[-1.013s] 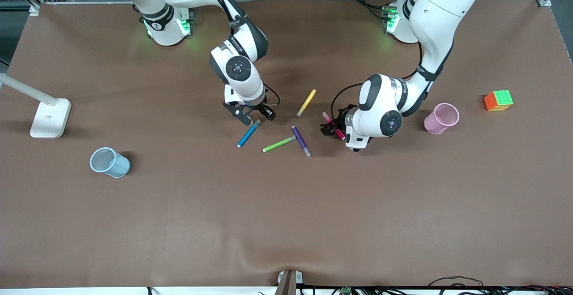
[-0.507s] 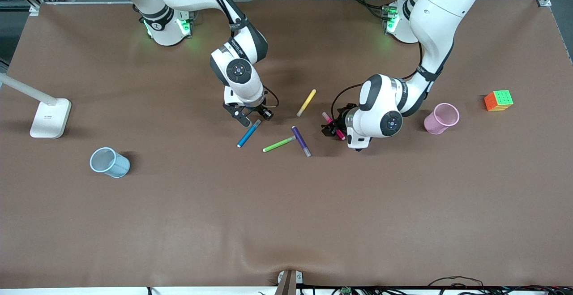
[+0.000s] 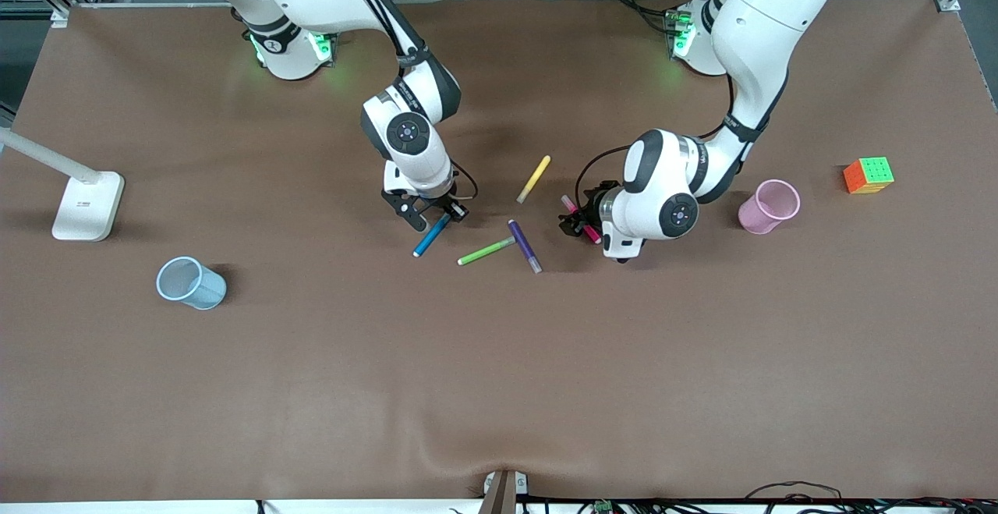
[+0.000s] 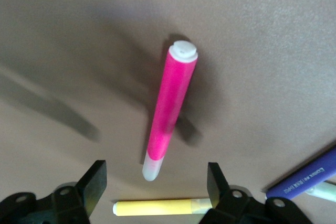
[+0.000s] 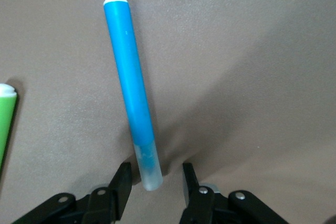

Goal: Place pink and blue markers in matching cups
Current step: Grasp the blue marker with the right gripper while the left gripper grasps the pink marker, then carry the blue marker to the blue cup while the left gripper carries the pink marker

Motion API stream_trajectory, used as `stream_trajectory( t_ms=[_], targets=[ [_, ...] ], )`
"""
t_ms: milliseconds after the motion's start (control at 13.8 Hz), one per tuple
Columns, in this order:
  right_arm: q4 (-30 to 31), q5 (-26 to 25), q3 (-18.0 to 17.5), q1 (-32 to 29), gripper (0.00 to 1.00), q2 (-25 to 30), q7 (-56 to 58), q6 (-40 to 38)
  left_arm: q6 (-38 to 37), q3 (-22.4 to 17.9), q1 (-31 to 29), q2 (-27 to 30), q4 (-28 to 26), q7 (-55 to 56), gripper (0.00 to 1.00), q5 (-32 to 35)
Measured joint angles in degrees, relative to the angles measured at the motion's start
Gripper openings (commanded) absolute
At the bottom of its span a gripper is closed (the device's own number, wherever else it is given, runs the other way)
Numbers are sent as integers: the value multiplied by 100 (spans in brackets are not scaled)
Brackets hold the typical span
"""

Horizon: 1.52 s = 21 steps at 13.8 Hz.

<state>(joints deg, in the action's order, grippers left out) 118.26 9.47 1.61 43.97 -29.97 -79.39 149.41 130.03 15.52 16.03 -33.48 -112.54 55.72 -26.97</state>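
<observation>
The blue marker [image 3: 428,240] lies on the brown mat; its whole length shows in the right wrist view [image 5: 129,85]. My right gripper [image 3: 433,214] is low over its greyish cap end, open, with a finger on each side [image 5: 156,184] and small gaps. The pink marker [image 3: 568,203] lies under my left gripper [image 3: 576,223]. In the left wrist view the pink marker [image 4: 170,106] points its pale tip between the wide-open fingers of the left gripper [image 4: 156,184]. The light blue cup [image 3: 189,283] stands toward the right arm's end, the pale pink cup [image 3: 769,207] toward the left arm's end.
A yellow marker [image 3: 534,179], a green marker [image 3: 485,251] and a dark purple marker [image 3: 525,246] lie between the two grippers. A colour cube [image 3: 868,175] sits past the pink cup. A white lamp base [image 3: 87,204] stands at the right arm's end.
My right gripper has come down onto the blue marker's cap end, so its fingers now straddle it. The left gripper has hardly moved.
</observation>
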Motion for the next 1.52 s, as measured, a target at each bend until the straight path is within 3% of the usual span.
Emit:
stream_trajectory(
  t_ms=[145,507,724,868,1303,1520],
  targets=[
    [0,-15,1,2,0,10,0,-23,0,0,38,-58,21,0,61,0],
    [-3,-31,3,5,0,18,-1,-8,5,1,115,-186,66,0,54,0],
    [-62,-31,60,-3,0,42,-1,-185,5,1,125,-207,118,1,31,0],
    [-295,-38,139,-109,0,179,33,-960,5,0,125,-219,140,2,28,0],
    [-1657,-47,204,-1048,0,528,843,-4105,7,-8,121,-253,169,11,1,0],
    [-2004,-45,208,-1615,0,636,1632,-5025,32,-6,122,-256,170,13,0,0]
  ],
)
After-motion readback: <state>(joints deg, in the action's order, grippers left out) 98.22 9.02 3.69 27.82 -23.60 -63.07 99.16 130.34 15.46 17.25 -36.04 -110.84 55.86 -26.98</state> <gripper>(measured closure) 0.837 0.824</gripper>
